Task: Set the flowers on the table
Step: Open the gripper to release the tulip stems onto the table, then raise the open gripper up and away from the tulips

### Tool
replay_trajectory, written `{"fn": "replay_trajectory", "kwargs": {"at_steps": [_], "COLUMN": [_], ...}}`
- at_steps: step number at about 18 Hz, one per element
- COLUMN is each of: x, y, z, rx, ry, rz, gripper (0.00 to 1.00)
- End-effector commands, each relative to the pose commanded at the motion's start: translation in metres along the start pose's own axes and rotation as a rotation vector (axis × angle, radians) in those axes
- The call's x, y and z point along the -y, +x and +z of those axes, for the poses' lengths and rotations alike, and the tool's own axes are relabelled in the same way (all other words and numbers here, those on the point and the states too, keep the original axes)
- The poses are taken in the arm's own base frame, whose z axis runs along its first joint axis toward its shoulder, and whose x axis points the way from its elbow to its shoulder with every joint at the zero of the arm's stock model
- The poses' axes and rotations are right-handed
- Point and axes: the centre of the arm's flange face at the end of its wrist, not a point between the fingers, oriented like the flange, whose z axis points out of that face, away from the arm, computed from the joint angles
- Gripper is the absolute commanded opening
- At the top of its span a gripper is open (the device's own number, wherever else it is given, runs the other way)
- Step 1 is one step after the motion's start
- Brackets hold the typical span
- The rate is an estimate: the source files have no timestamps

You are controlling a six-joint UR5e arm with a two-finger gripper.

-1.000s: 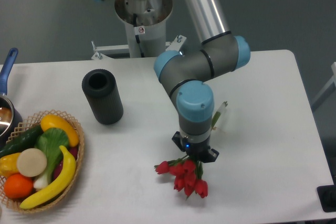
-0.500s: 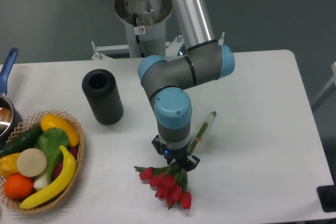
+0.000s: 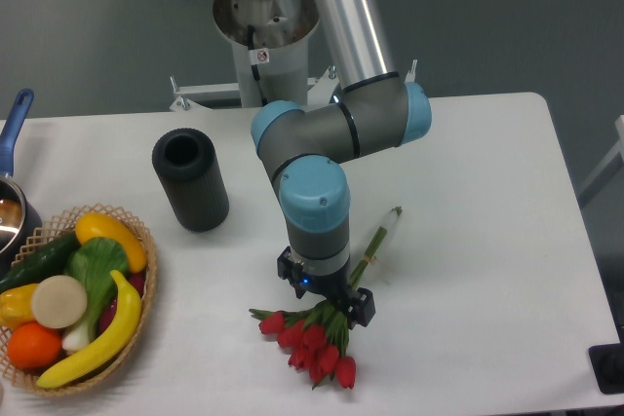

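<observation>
The gripper (image 3: 327,301) shows beneath the arm's blue-capped wrist (image 3: 314,208), with a finger on either side of the stems. Beside that wrist, the middle of the flowers (image 3: 314,343) stems is covered. The basket (image 3: 143,307) is cut off at the left edge.

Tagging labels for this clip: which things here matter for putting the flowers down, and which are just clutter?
In the job:
flowers, red buds low by the tabletop
table
pincer, over the stems

Just lying about:
black cylinder, upright
basket of fruit and vegetables
pot at the left edge
</observation>
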Motion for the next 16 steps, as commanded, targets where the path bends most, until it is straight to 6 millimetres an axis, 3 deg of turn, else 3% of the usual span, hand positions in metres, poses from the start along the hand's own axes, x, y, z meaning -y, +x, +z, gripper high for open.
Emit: {"fn": "replay_trajectory", "kwargs": {"at_steps": [3, 8, 16], "x": [-0.02, -0.077, -0.101], "y": [-0.007, -0.022, -0.039], "z": [-0.009, -0.023, -0.02], "rx": [0.017, 0.016, 0.009], "ry": [-0.006, -0.022, -0.037], "rz": [-0.017, -0.007, -0.017], "gripper": [1.0, 1.0, 1.0]}}
